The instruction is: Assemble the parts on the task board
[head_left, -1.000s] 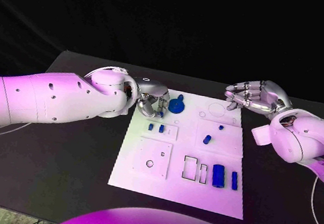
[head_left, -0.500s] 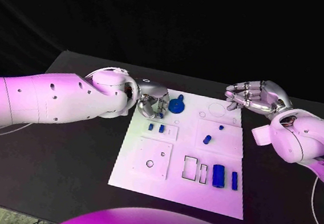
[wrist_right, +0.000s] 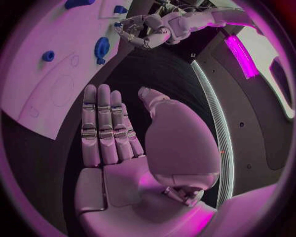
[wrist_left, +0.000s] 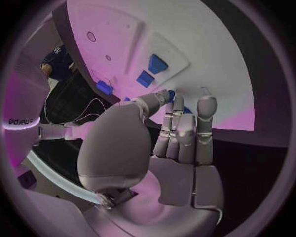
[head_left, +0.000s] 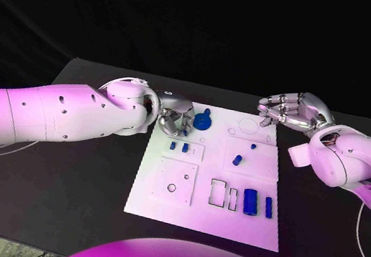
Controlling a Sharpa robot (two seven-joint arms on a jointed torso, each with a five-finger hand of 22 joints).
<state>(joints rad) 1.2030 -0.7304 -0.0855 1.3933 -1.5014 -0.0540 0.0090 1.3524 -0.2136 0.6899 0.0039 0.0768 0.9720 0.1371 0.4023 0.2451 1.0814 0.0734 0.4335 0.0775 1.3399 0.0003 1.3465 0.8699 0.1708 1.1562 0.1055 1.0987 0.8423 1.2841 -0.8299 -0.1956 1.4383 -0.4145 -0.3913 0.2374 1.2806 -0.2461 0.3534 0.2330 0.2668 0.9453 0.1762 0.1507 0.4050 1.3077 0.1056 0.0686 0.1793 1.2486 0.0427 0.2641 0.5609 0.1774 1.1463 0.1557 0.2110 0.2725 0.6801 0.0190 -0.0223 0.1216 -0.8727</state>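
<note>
The white task board lies mid-table. My left hand hovers over its far left corner, beside a round blue part. In the left wrist view the thumb and fingertips close around a small blue part. Two small blue pegs stand just nearer than that hand. My right hand floats above the board's far right corner with nothing in it. Its fingers are straight and the thumb is apart.
Toward the right of the board sit more blue parts: a short peg, a small one, a big cylinder and a thin bar. Empty cut-outs lie beside them. Bare black table flanks the board.
The left hand's fingers have shifted very slightly over the far left corner. The right hand has stayed where it was.
</note>
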